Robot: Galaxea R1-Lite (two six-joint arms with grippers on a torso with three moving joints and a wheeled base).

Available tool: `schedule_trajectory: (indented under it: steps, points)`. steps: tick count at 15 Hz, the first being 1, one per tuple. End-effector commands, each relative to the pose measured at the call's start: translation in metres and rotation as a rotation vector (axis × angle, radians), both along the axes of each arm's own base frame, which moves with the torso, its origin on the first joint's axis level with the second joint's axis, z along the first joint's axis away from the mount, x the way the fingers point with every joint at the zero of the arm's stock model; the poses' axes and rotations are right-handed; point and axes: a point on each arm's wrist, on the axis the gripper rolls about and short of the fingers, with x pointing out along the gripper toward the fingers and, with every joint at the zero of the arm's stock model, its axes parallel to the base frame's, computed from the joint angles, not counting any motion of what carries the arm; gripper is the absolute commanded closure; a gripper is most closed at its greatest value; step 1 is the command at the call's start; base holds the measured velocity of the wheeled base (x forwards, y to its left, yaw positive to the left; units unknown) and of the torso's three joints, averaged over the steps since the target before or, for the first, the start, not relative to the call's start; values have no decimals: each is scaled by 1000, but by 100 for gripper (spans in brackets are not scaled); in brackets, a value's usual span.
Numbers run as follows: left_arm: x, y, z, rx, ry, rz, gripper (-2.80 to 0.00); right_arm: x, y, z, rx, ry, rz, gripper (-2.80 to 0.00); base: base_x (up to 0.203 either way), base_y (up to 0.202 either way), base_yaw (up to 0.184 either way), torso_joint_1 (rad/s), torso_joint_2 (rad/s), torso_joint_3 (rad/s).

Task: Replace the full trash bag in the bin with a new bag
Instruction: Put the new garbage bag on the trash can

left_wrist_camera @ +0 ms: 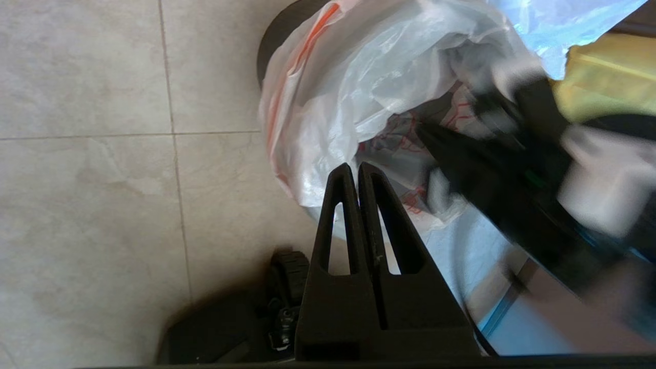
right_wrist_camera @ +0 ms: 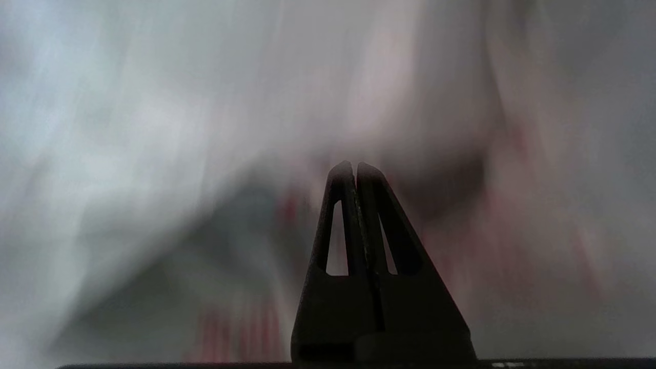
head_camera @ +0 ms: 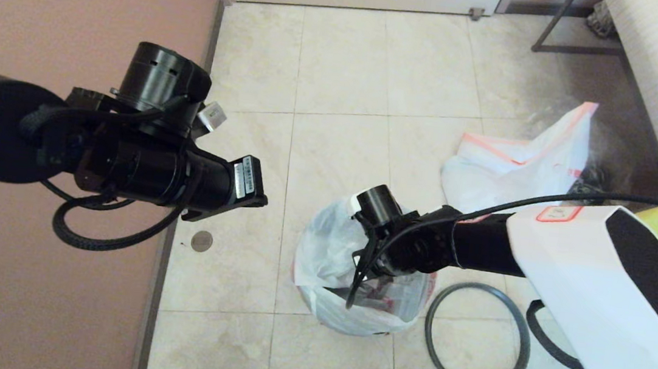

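Lining bin (head_camera: 315, 311): red-printed new bag (head_camera: 322, 251)

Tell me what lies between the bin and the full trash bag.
Head view: bare floor tiles only; the arm of the right gripper, down in the new bag, crosses above.

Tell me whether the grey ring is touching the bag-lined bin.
Apart. The head view shows the grey ring lying flat on the floor beside the bin, with a strip of bare tile between the ring and the new bag draped over it.

Bin (left_wrist_camera: 271, 38) mostly hidden under the new bag (head_camera: 322, 251).
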Motion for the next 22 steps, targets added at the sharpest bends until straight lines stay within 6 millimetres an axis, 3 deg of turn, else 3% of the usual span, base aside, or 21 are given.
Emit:
schedule_trajectory:
  steps: [1, 5, 8, 15, 18, 20, 22]
  points:
    - [-4, -1, 3, -11, -12, -7, 0, 25, 3, -43, -7, -13, -16, 0, 0, 0, 0, 0, 0, 0]
    - [-19, 0, 16, -40, -81, -26, 0, 55, 1, -107, -104, -108, 22, 0, 0, 0, 0, 0, 0, 0]
    - [-24, 3, 26, -100, -129, -2, 0, 66, -2, -115, -95, -170, 18, 0, 0, 0, 0, 0, 0, 0]
    - [-25, 5, 33, -153, -227, 58, 0, 66, -3, -139, -136, -142, 36, 0, 0, 0, 0, 0, 0, 0]
    - [-23, 3, 31, -149, -221, 60, 0, 64, 1, -124, -119, -165, 41, 0, 0, 0, 0, 0, 0, 0]
    - [-25, 3, 33, -153, -226, 57, 0, 56, 8, -94, -75, -198, 44, 0, 0, 0, 0, 0, 0, 0]
    - [-25, 4, 34, -156, -230, 60, 0, 25, 14, -59, -3, -184, 49, 0, 0, 0, 0, 0, 0, 0]
